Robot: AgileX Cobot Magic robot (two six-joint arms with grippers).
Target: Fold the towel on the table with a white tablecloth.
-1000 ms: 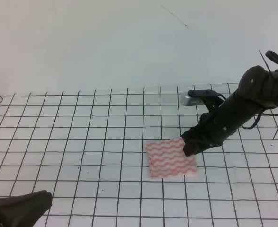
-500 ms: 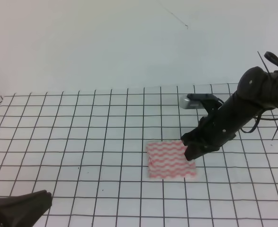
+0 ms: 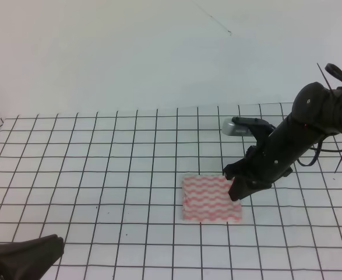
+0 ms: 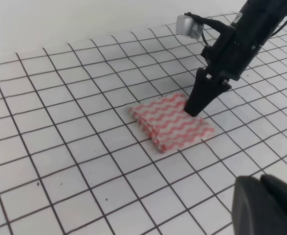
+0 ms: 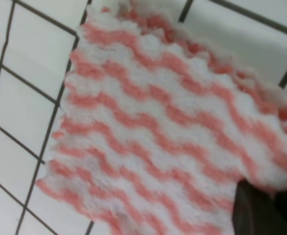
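Near the centre-right of the table (image 3: 71, 175), on the gridded white tablecloth (image 3: 101, 146), the towel (image 3: 208, 199) lies flat as a compact rectangle; the left wrist view shows stacked layers along its left edge, so at least one fold appears complete. Right gripper (image 3: 236, 189) stands tip-down at the towel's right edge, fingers drawn together into a narrow point; whether cloth is pinched between them cannot be determined. Left gripper (image 3: 25, 256) rests low at the near-left corner, well apart from the towel, finger state not discernible. Assessment: the step in hand is finishing or pressing a fold. Next move calls for either releasing cleanly without dragging the layers, or taking an edge for a further fold.
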